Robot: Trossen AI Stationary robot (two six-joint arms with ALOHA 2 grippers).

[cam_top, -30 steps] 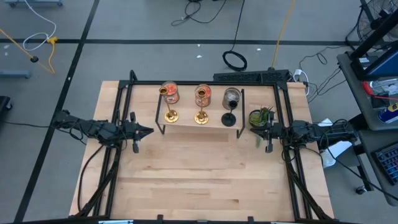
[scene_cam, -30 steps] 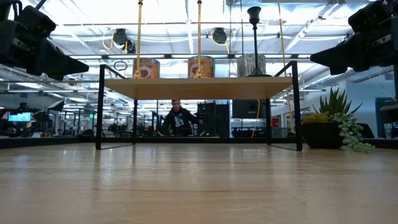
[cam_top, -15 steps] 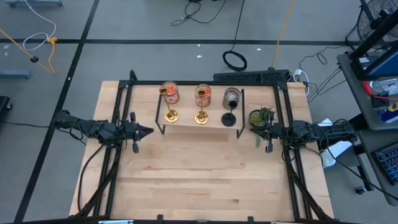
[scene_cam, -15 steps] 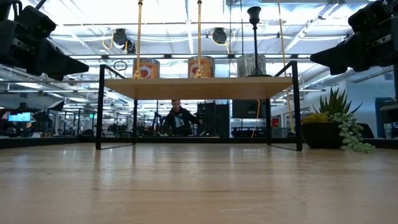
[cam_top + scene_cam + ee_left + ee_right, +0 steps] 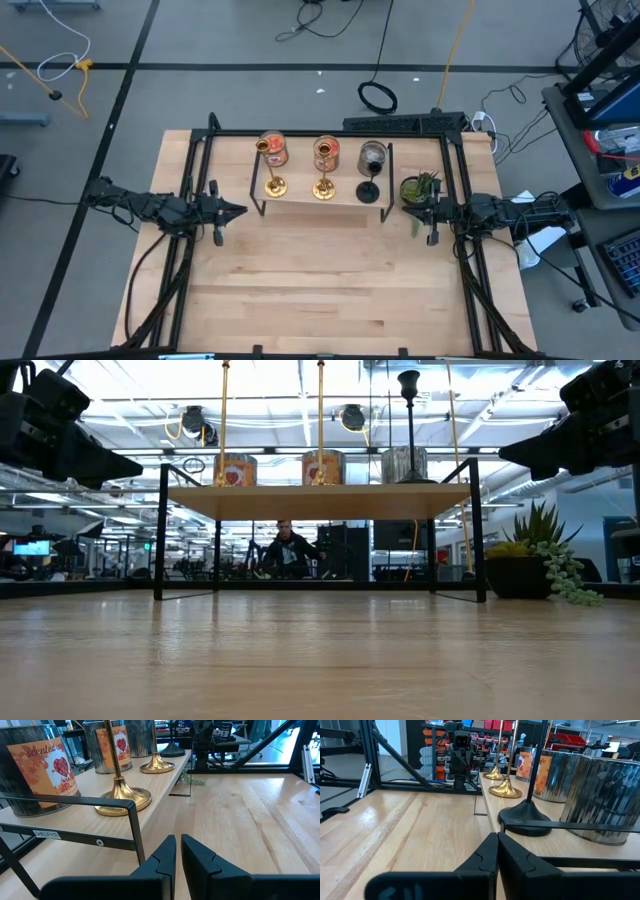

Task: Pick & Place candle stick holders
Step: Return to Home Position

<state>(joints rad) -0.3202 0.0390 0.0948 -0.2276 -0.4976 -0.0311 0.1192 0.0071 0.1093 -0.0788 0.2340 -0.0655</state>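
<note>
Three candle stick holders stand upright on their round bases on a small raised wooden shelf [image 5: 305, 204] at the table's far middle: a gold one [image 5: 273, 184] on the left, a second gold one [image 5: 322, 186] in the middle, a black one [image 5: 368, 191] on the right. In the low view their stems rise above the shelf top [image 5: 320, 500]. My left gripper [image 5: 238, 210] hovers shut left of the shelf, level, pointing at it; the nearest gold base [image 5: 122, 800] lies ahead. My right gripper [image 5: 420, 212] hovers shut right of the shelf, the black base [image 5: 525, 815] ahead of it.
Three jar candles [image 5: 275, 150] [image 5: 327, 152] [image 5: 372, 155] stand behind the holders on the shelf. A small green potted plant [image 5: 418, 187] sits right of the shelf, close to my right gripper. The shelf's black metal frame [image 5: 132, 812] stands before my left gripper. Bare wooden table [image 5: 320, 280] lies nearer. A person [image 5: 287, 550] shows far behind.
</note>
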